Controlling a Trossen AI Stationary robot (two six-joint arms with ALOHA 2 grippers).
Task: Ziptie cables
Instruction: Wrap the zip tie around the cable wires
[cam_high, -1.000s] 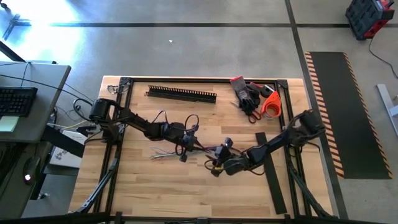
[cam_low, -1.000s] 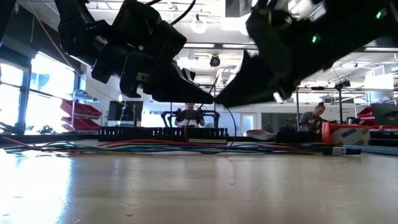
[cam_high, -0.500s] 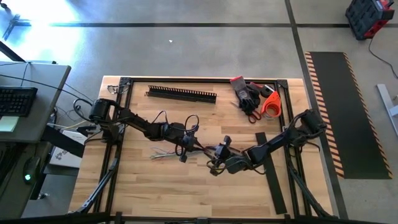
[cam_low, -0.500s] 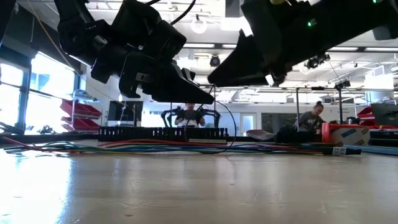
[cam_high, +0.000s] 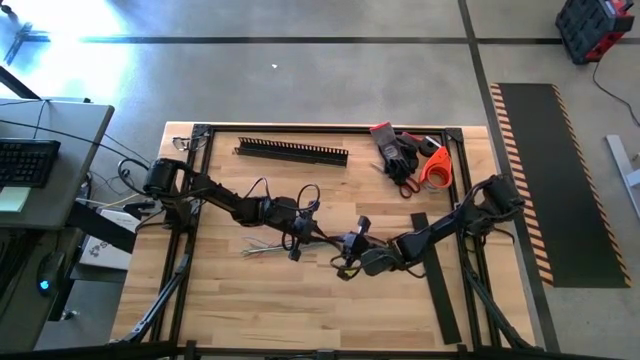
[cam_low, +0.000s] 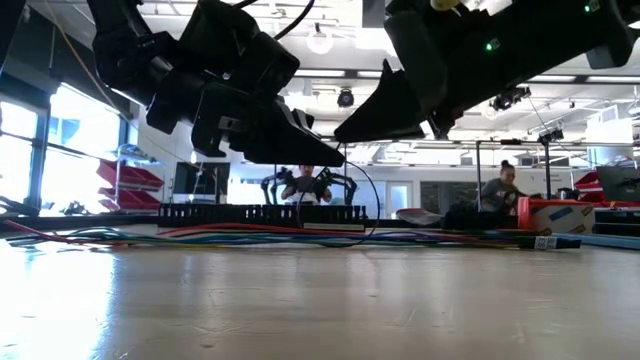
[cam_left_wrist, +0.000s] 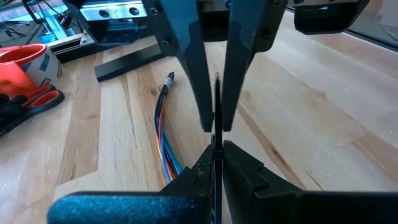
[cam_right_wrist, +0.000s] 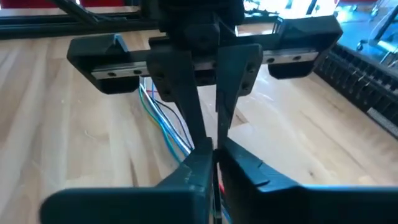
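Counter (cam_high: 250, 295): pale wood planks inside a black frame, seen from overhead, both dark arms reaching to its middle.
Left arm (cam_high: 225, 198): stretched from the counter's left edge toward the centre, tip angled down.
Right arm (cam_high: 440, 232): stretched from the right edge toward the centre, tip facing the left arm's.
Slotted duct (cam_high: 291, 152): long, black, comb-toothed; lying near the far edge, well apart from both arms.
Flat strip (cam_high: 436, 290): plain black, lying lengthwise on the right side, partly under the right arm.
Gloves, scissors and orange tape roll (cam_high: 408, 160): heaped at the far right corner.
Cables (cam_high: 262, 247): thin bunch on the wood at mid-counter, loose ends fanned left of the left tool, the run passing under both tools; blue, red and pale strands showing in the wrist views (cam_left_wrist: 163, 127) (cam_right_wrist: 163, 118).
Left tool (cam_high: 296, 240): over the bunch at centre; fingers (cam_right_wrist: 180, 112) drawn close together, a narrow slit between them; tips nearly meeting the right tool's; grip on anything impossible to tell.
Right tool (cam_high: 345, 259): just right of the left tool, over the same run; fingers (cam_left_wrist: 189, 62) nearly closed, converging on a thin dark strand (cam_left_wrist: 216, 106) held upright between the two tools; firm hold on it not clear.
Background, low view: two people (cam_low: 303, 183) (cam_low: 500, 190) at benches beyond the counter.
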